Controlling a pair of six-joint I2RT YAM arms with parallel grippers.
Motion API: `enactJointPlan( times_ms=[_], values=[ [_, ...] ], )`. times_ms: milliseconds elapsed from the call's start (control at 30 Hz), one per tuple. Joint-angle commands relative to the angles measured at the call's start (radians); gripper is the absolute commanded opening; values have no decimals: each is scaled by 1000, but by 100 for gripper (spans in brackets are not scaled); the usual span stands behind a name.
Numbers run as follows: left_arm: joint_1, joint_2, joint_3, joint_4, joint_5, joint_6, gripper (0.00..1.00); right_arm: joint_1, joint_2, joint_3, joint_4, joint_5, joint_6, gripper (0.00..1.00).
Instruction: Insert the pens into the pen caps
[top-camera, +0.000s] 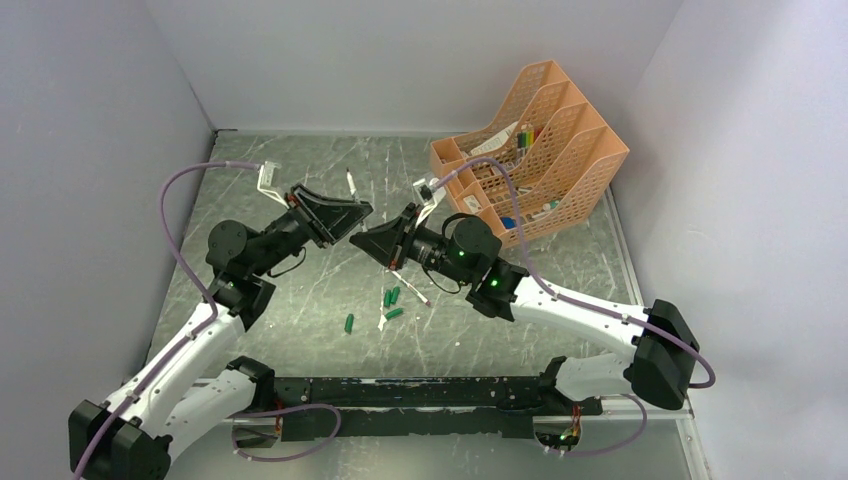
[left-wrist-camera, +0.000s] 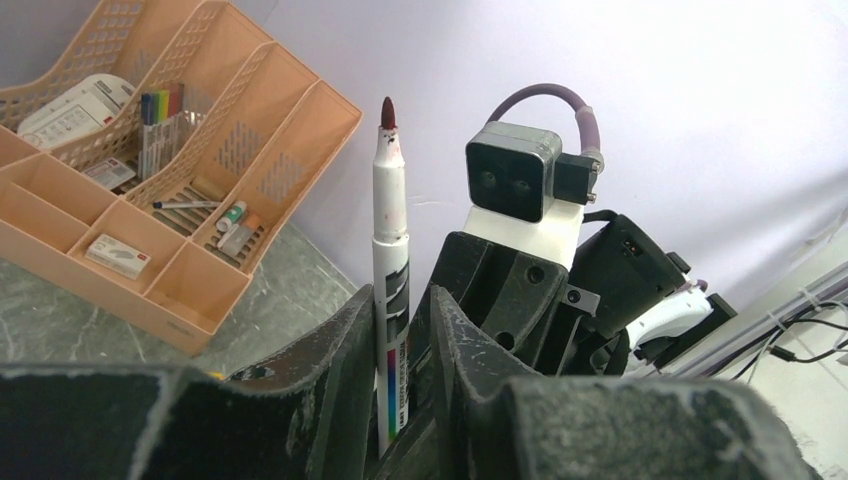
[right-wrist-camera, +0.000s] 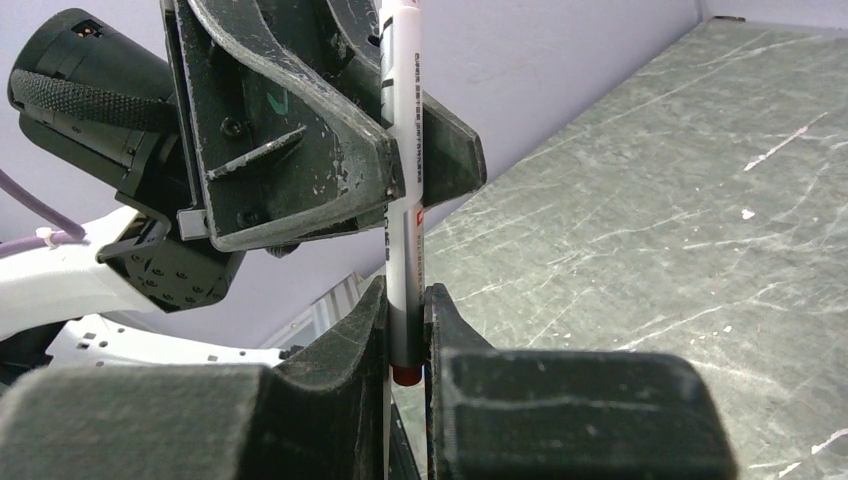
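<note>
A white pen (left-wrist-camera: 390, 240) with a dark red tip stands upright between the fingers of my left gripper (left-wrist-camera: 400, 300), which is closing on it. My right gripper (right-wrist-camera: 405, 300) is shut on the same pen's (right-wrist-camera: 402, 250) lower end, just above its red butt. In the top view the two grippers (top-camera: 350, 215) (top-camera: 372, 240) meet nose to nose above the table's middle, and the pen (top-camera: 351, 185) sticks out past them. Several dark green caps (top-camera: 391, 297) and one more white pen (top-camera: 410, 285) lie on the table just in front of the right gripper.
An orange mesh desk organizer (top-camera: 560, 150) stands at the back right, holding a bundle of coloured markers (top-camera: 523, 135) and small items; it also shows in the left wrist view (left-wrist-camera: 200, 290). Grey walls enclose the table on three sides.
</note>
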Motion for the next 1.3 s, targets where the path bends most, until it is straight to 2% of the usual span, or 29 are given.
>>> enactJointPlan(
  times_ms=[0,100,167,300,367,467,567,600,733,800,1000,1033,1133,1267],
  values=[
    [-11,-28,16,8,-3,38,33,1,0,-11,11,-2,2,0],
    [-12,-16,19,14,15,35,25,0,9,-7,1,-7,5,0],
    [-12,-6,10,58,44,22,10,1,16,-4,-4,-12,9,0],
    [-11,-2,-8,125,101,59,7,2,5,-8,-10,-24,-3,0],
    [-12,-16,11,39,88,138,7,6,-17,-4,-61,-12,-29,19],
    [-11,-42,94,-260,0,342,7,6,-87,-17,-173,74,-91,47],
    [-12,-56,160,-507,-140,505,7,5,-161,-60,-303,209,-114,64],
    [-12,-58,175,-545,-170,548,7,5,-179,-75,-353,265,-104,67],
    [-11,-55,200,-639,-248,672,7,-7,-144,-83,-533,385,-92,54],
    [-11,-52,193,-644,-274,681,7,21,-111,-76,-602,452,-84,54],
    [-12,-22,191,-663,-268,689,7,122,58,-57,-657,633,23,53],
    [-12,-21,199,-677,-267,690,7,127,95,-44,-671,659,49,51],
    [-12,-32,207,-696,-266,690,7,130,198,17,-717,714,124,34],
    [-10,-63,202,-723,-271,692,7,125,351,134,-787,748,190,33]
  ],
)
